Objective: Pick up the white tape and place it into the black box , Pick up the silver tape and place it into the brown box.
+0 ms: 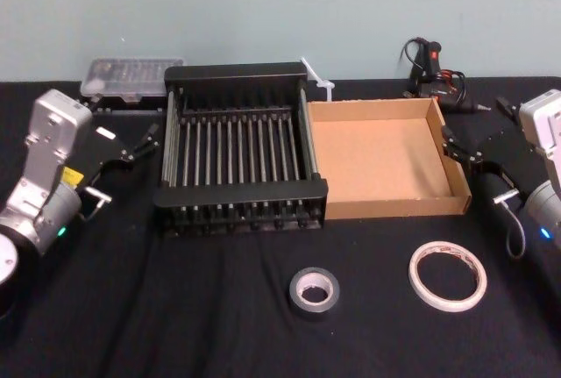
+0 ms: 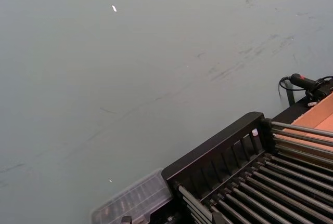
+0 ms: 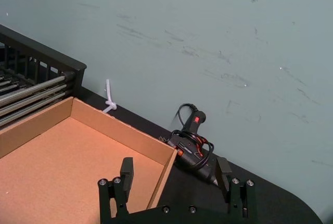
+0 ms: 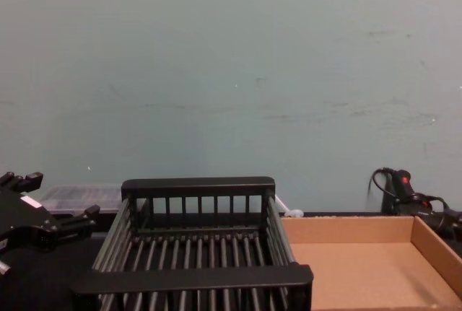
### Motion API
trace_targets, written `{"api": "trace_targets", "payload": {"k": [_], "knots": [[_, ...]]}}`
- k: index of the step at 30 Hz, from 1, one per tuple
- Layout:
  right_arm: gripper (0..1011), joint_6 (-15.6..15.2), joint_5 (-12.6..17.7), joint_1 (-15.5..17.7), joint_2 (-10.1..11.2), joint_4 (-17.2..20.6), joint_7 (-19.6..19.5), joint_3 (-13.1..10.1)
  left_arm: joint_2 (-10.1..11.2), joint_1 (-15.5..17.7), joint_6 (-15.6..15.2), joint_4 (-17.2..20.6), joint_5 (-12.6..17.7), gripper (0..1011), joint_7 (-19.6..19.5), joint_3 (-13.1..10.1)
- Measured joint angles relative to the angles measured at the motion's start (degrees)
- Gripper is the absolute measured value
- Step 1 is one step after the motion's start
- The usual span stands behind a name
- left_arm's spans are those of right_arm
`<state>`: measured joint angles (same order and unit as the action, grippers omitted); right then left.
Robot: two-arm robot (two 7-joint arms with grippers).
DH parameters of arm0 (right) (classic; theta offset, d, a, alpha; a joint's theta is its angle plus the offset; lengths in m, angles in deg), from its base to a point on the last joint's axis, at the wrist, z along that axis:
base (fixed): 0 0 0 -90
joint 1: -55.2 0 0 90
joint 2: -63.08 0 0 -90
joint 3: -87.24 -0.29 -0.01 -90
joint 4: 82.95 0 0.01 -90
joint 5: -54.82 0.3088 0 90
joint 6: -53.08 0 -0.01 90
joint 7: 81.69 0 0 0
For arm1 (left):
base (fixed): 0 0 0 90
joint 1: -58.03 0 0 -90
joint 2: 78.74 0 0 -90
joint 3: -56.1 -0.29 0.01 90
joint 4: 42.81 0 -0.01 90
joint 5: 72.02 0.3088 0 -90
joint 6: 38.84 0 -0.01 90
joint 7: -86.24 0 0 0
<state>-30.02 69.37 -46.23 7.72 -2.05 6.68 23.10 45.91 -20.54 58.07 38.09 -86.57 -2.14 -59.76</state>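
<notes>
Head: white tape (image 1: 447, 275) and silver tape (image 1: 315, 291) lie flat on table (image 1: 175, 308), in front of brown box (image 1: 383, 160) and black box (image 1: 239, 149). Left gripper (image 1: 145, 143) left of black box, fingers spread. Right wrist: right gripper (image 3: 176, 174) spread, empty, by brown box corner (image 3: 78, 151). Chest: both boxes side by side.

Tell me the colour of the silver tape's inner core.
Pale grey on the silver tape, best seen in the head view.
</notes>
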Motion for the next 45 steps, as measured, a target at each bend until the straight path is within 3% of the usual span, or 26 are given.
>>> {"api": "trace_targets", "payload": {"k": [45], "knots": [[1002, -0.1, 0.0, 0.1, -0.1, 0.0, 0.4, -0.4, 0.0, 0.0, 0.0, 0.0, 0.0, 1001, 0.0, 0.0]]}}
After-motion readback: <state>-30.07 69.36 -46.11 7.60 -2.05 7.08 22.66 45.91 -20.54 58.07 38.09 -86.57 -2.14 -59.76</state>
